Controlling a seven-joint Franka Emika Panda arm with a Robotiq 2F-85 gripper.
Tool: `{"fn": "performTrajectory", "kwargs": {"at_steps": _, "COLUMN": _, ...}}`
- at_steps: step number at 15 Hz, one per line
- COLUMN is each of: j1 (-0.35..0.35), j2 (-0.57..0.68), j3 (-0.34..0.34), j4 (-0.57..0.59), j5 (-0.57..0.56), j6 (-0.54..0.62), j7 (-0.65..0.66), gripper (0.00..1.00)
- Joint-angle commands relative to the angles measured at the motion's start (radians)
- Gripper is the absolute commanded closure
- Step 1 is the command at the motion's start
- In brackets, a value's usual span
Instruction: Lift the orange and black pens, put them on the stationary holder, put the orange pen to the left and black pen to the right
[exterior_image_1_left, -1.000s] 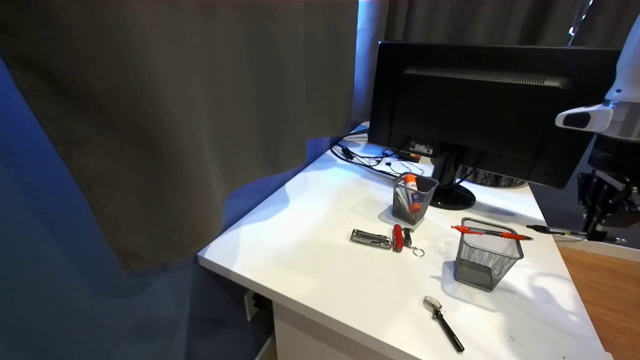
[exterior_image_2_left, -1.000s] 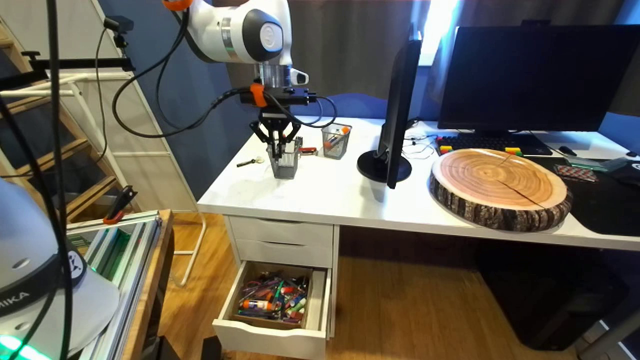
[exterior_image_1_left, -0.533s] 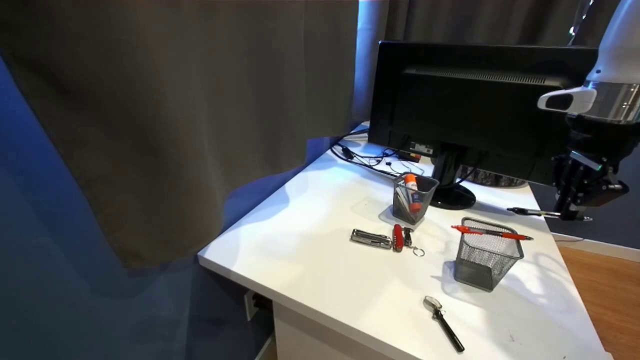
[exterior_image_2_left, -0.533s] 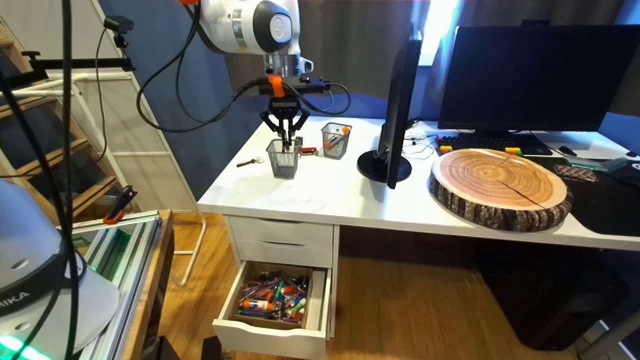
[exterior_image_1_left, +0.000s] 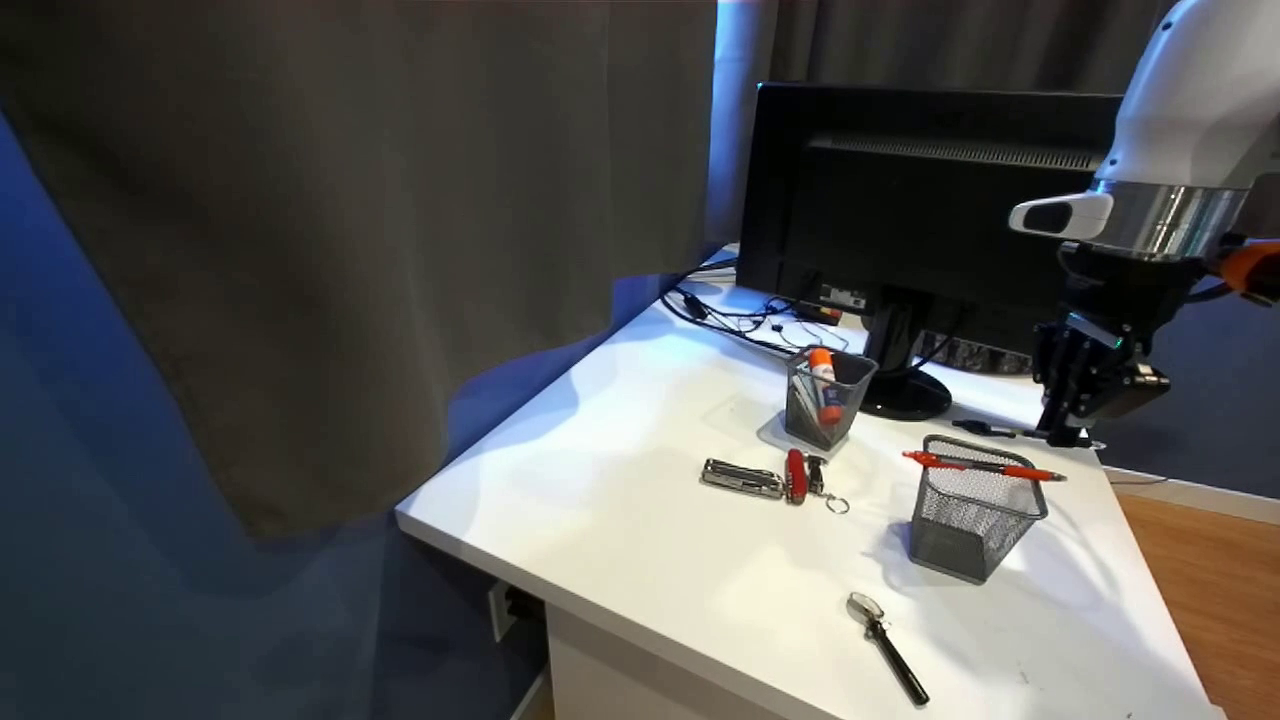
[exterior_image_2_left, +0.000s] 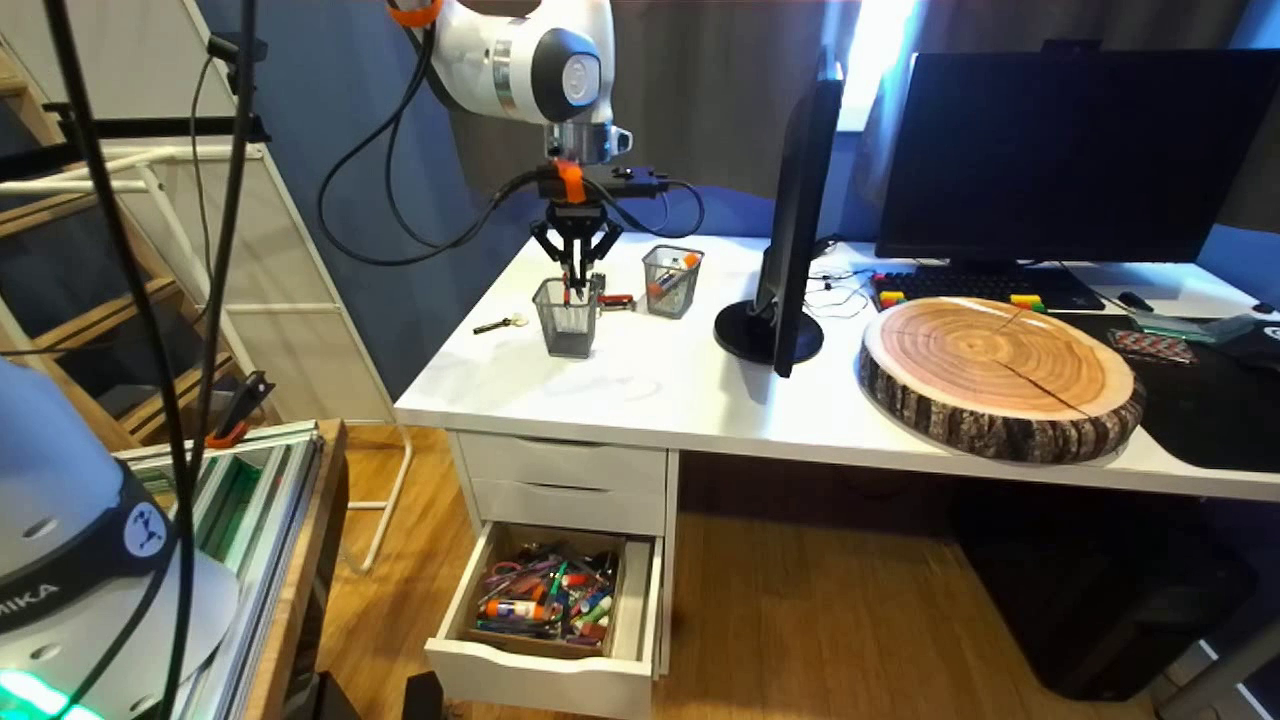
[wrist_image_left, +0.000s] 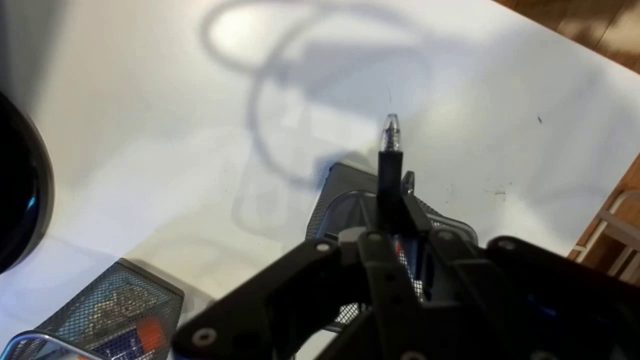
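The orange pen (exterior_image_1_left: 985, 465) lies across the rim of the grey mesh holder (exterior_image_1_left: 950, 550), in an exterior view. In the wrist view, a small red sliver (wrist_image_left: 398, 248) shows between the fingers. The holder also shows in an exterior view (exterior_image_2_left: 570, 338) and the wrist view (wrist_image_left: 345, 182). My gripper (exterior_image_1_left: 1065, 437) is shut on the black pen (exterior_image_1_left: 985, 430) and holds it roughly level, above the desk near the holder. In the wrist view, the pen's clear tip end (wrist_image_left: 390, 145) sticks out beyond the fingertips (wrist_image_left: 392, 220). The gripper is above the holder in an exterior view (exterior_image_2_left: 576, 288).
Another mesh box (exterior_image_1_left: 815, 410) holds an orange-capped glue stick. The black monitor (exterior_image_1_left: 960, 220) stands behind it. A silver multi-tool (exterior_image_1_left: 742, 477), a red pocketknife (exterior_image_1_left: 796, 476) and a magnifier (exterior_image_1_left: 888, 650) lie on the desk. A wood slab (exterior_image_2_left: 1000, 350) and an open drawer (exterior_image_2_left: 545, 670) show.
In an exterior view, my gripper has moved closer to the holder's far side with the black pen held in it. The orange pen and the holder have not moved.
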Motion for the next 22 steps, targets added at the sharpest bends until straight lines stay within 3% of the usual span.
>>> {"fn": "performTrajectory", "kwargs": {"at_steps": 1, "j1": 0.002, "j2": 0.072, "j3": 0.006, "j4": 0.088, "j5": 0.011, "j6": -0.042, "j7": -0.008, "gripper": 0.94}}
{"fn": "performTrajectory", "kwargs": {"at_steps": 22, "j1": 0.039, "j2": 0.197, "j3": -0.006, "j4": 0.265, "j5": -0.001, "j6": -0.189, "j7": 0.025, "gripper": 0.93}}
